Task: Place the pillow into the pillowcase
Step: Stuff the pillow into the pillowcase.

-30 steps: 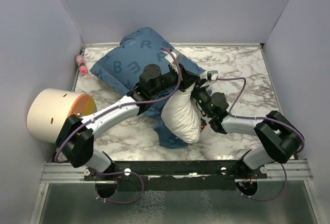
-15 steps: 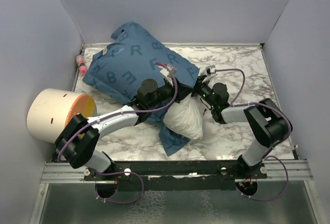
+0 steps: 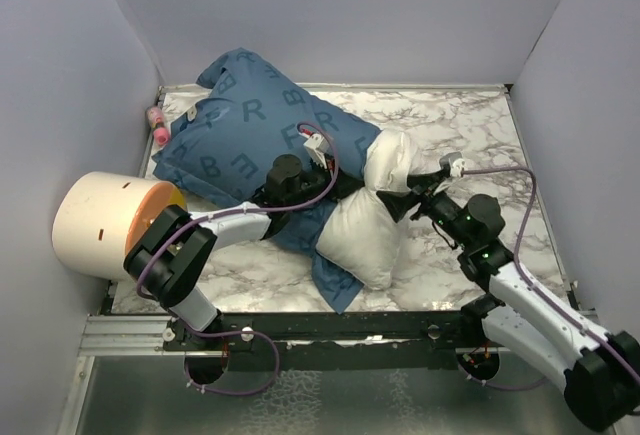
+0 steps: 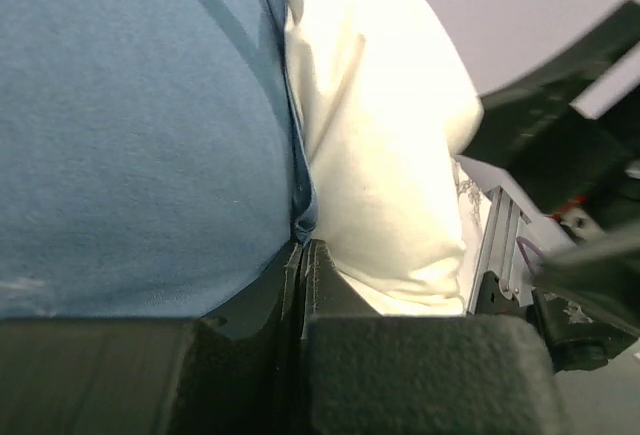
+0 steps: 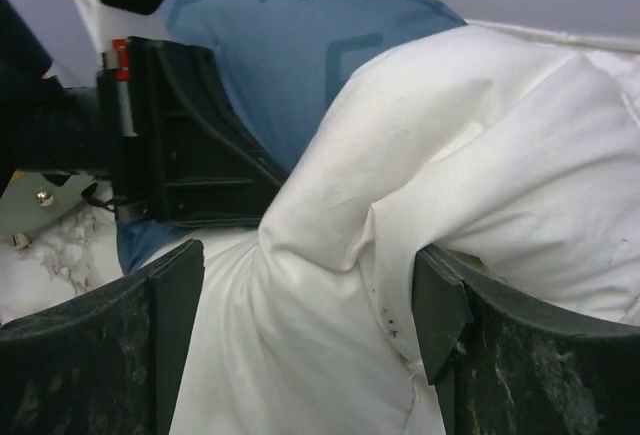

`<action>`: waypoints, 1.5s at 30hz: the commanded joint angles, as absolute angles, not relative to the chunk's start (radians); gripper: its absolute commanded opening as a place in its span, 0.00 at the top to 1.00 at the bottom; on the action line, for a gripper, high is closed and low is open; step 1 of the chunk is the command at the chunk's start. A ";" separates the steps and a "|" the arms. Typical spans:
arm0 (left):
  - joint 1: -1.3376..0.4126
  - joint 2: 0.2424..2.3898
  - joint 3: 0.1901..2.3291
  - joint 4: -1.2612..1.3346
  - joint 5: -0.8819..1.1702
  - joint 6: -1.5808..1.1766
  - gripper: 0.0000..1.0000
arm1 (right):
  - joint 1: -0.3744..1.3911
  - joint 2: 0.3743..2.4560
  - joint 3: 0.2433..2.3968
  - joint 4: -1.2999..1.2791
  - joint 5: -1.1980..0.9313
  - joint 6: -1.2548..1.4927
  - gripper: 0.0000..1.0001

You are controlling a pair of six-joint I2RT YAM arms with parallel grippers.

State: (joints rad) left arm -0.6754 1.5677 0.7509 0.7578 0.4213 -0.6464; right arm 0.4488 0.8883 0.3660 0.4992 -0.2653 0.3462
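Pillow (image 3: 370,240) sits partly inside the pillowcase (image 3: 240,135) on my desk (image 3: 470,125). My left tool (image 4: 303,252) is clenched on the pillowcase hem (blue edge pinched), and my right tool (image 5: 308,290) is released, straddling white fabric.

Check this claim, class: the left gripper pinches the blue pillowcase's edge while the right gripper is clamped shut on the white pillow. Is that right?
Not quite. The right gripper is open, its fingers spread either side of the pillow, as the right wrist view shows. The left gripper does pinch the pillowcase edge.
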 commanded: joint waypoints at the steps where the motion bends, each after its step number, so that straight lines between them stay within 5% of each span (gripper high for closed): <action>1: -0.672 1.661 0.780 0.548 0.452 -0.643 1.00 | 0.471 0.702 0.442 0.184 -0.391 0.233 0.19; 6: -0.669 1.651 0.922 0.417 0.434 -0.547 0.99 | 0.472 0.709 0.508 0.127 -0.584 0.185 0.18; 8: -0.669 1.636 0.976 0.356 0.422 -0.512 0.90 | 0.479 0.756 0.526 0.116 -0.631 0.194 0.14; 11: -0.669 1.587 1.034 0.244 0.381 -0.471 0.61 | 0.540 0.817 0.556 0.058 -0.589 0.200 0.03; 16: -0.663 1.445 1.030 0.123 0.325 -0.432 0.37 | 0.643 0.708 0.627 -0.126 -0.205 0.221 0.00; 19: -0.656 1.352 1.000 0.028 0.330 -0.419 0.34 | 0.642 0.581 0.684 -0.202 0.087 0.248 0.00; 22: -0.647 1.227 0.927 -0.028 0.331 -0.425 0.35 | 0.642 0.525 0.746 -0.253 0.132 0.198 0.00; 28: -0.630 0.957 0.815 -0.159 0.299 -0.466 0.22 | 0.643 0.511 0.750 -0.177 -0.296 0.053 0.00; 34: -0.629 0.913 0.829 -0.485 0.102 -0.485 0.31 | 0.653 0.781 0.723 -0.124 -0.698 0.084 0.00; 45: -0.629 0.836 0.614 -0.512 0.043 -0.634 0.29 | 0.900 1.086 0.734 -0.202 -0.085 0.018 0.00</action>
State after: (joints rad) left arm -0.6304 0.8349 0.6857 -0.5247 0.0589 -0.5518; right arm 0.8474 0.9993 0.7368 -0.2241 -0.3370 0.0196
